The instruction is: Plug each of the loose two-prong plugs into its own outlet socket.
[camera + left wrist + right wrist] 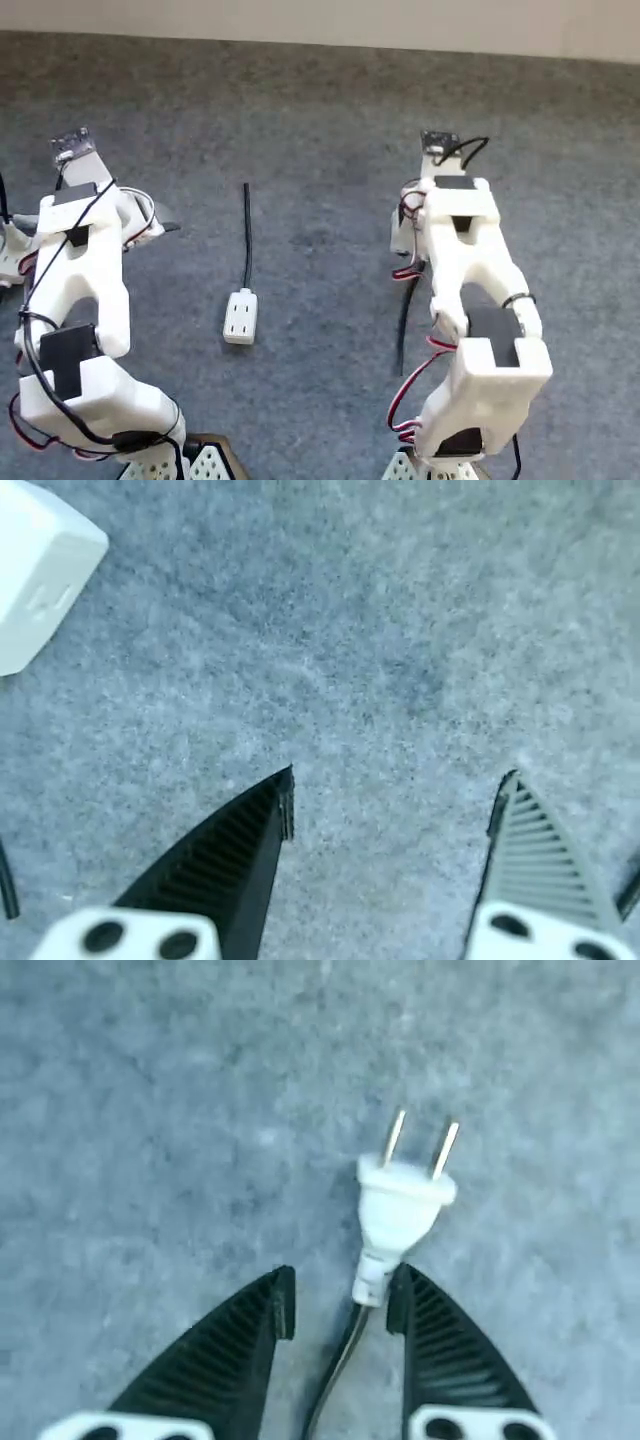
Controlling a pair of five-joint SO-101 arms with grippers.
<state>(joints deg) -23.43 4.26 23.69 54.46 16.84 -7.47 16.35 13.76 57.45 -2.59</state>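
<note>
Right hand [340, 1300] narrow but not clamped, black fingers [250, 1350] apart with a gap. White two-prong plug [400, 1205] lies just past the fingertips, flat on the grey surface [150, 1110], prongs [393, 1138] pointing away from the hand. Plug's neck sits just beside one fingertip, cannot tell if touching. Plug cord [335, 1370] runs back between the two fingers.

Left hand [398, 790] wide, one black finger and one pale finger, nothing between them, bare surface below. White block [40, 570] at the frame edge, well apart from the fingers, cannot tell if it is the outlet.

High view: outlet socket [240, 316] white, lying on the surface between the two arms, nearer the left arm [75, 290]. Outlet cord [247, 230] black, runs straight away from it toward the far side. Right arm [470, 270] well apart from the outlet socket, with a dark cord trailing beside it toward the arm's base
</note>
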